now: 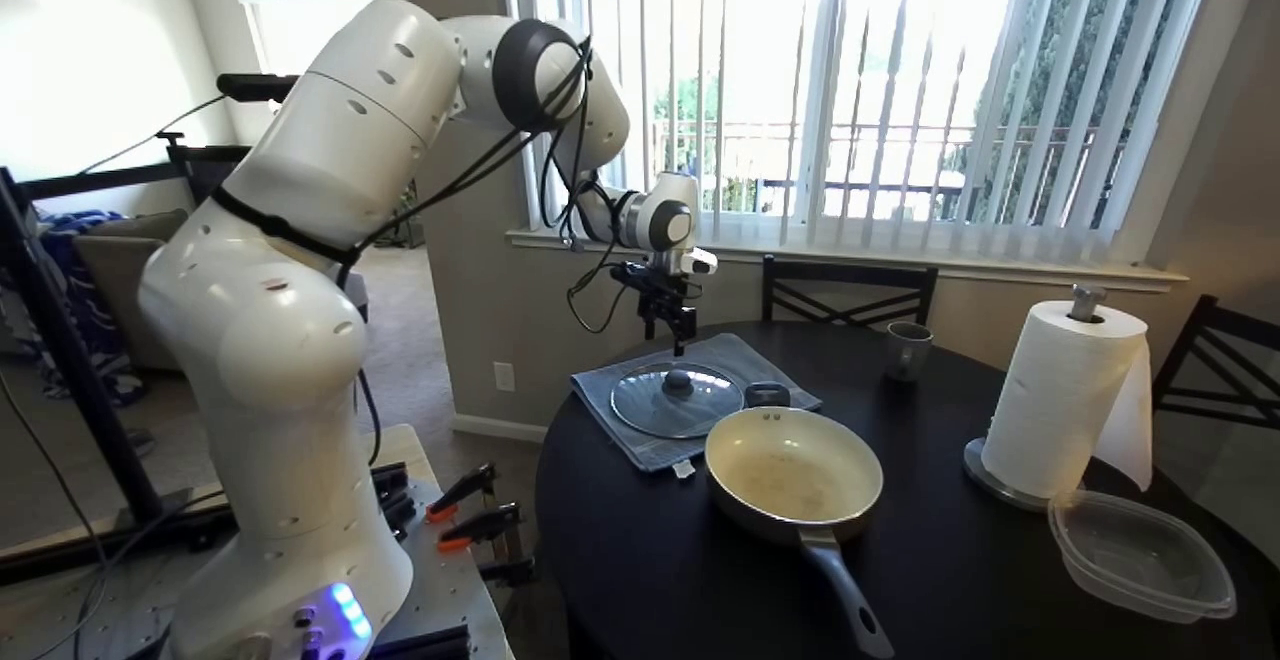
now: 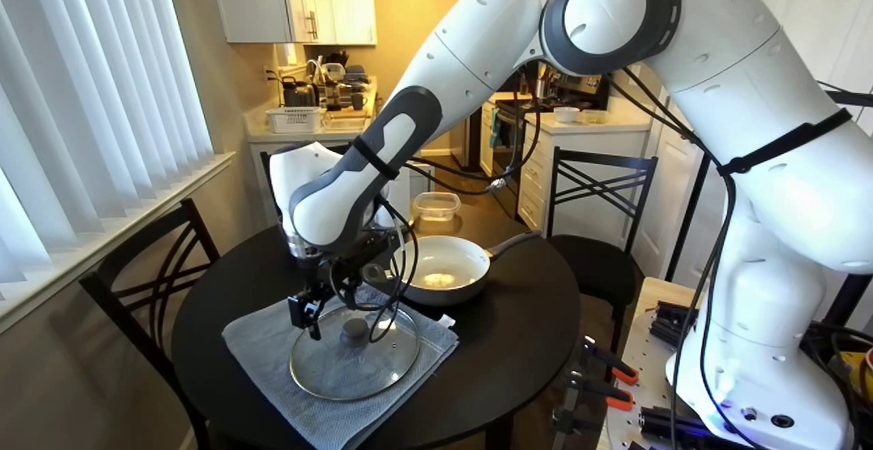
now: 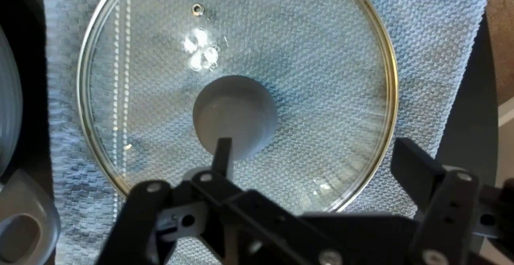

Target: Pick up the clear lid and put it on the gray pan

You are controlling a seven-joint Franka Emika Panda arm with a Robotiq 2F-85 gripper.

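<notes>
The clear lid [image 1: 640, 410] lies flat, knob up, on a folded blue-gray towel [image 1: 652, 455]; it also shows in an exterior view [image 2: 341, 371] and fills much of the wrist view [image 3: 313, 68]. Its gray knob [image 3: 235, 114] stands at its centre. My gripper [image 3: 317, 152] is open and empty, above the lid; one finger overlaps the knob's lower edge in the wrist view, the other lies past the rim. It also shows in both exterior views [image 1: 666, 332] [image 2: 307, 318]. The gray pan [image 1: 790, 465] [image 2: 447, 266] stands beside the towel, cream inside; only its edge [image 3: 9, 104] shows in the wrist view.
The pan's short loop handle [image 1: 767, 394] reaches the towel's edge, close to the lid. Its long handle [image 1: 845, 595] points away from the lid. A cup [image 1: 908, 350], a paper towel roll [image 1: 1060, 400] and a clear plastic container [image 1: 1140, 555] stand on the dark round table [image 1: 950, 540].
</notes>
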